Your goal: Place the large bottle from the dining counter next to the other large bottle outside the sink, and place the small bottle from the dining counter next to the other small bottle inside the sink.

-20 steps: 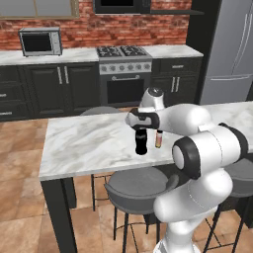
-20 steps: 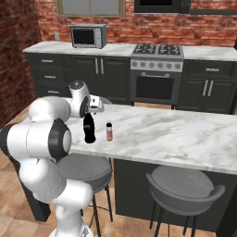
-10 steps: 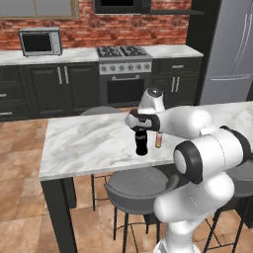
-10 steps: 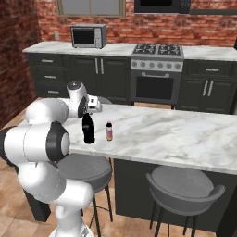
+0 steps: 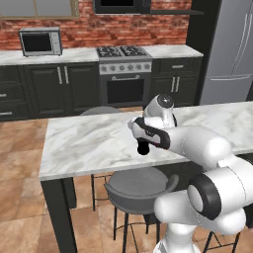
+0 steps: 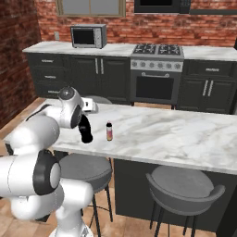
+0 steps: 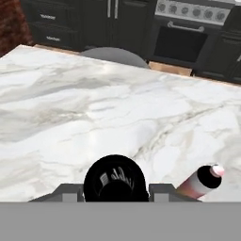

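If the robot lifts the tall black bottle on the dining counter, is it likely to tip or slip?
The large bottle looks tall and narrow-based, so it probably tips easily if nudged. Its smooth, waisted body may slip in the end effector. The small bottle stands close beside it, so a swing might topple that.

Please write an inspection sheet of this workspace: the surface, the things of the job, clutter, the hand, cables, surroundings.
Surface: white marble dining counter, bare apart from two bottles.
Job's things: large black bottle tilted in the hand near the counter's edge; small bottle upright beside it, apart.
Clutter: nothing seen.
Hand: hand closed around the large bottle's neck, seen from above.
Cables: nothing seen.
Surroundings: grey stools, stove, microwave, brick wall.
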Robot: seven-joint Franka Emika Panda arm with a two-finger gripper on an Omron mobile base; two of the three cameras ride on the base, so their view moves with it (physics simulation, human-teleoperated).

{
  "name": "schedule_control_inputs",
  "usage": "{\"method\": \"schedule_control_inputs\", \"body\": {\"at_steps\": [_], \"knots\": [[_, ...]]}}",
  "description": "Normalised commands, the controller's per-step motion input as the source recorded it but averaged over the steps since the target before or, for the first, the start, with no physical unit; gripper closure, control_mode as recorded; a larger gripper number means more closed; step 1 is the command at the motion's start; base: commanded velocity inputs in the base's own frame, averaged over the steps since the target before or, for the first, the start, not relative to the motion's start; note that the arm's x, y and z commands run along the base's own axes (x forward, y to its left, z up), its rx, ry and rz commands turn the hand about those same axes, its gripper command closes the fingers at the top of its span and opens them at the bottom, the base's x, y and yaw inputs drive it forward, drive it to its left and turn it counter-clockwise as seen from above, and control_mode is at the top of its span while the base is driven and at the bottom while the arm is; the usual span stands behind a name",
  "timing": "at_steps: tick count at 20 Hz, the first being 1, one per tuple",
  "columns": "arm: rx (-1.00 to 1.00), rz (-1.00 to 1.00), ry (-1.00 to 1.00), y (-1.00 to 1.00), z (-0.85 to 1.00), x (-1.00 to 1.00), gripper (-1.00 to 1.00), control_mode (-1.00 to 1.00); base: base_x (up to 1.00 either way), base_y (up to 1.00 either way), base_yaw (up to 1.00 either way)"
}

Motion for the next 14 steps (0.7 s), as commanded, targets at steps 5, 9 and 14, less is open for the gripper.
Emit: {"method": "schedule_control_inputs", "body": {"at_steps": [5,9,14], "knots": [[0.05,0.05,-0.13,0.00,0.67,-0.17,1.00,-1.00,0.00,0.00,0.00],[0.04,0.01,-0.02,-0.08,0.20,-0.01,1.00,-1.00,0.00,0.00,0.00],[0.00,0.00,0.00,-0.04,0.00,-0.03,1.00,-1.00,0.00,0.00,0.00]]}}
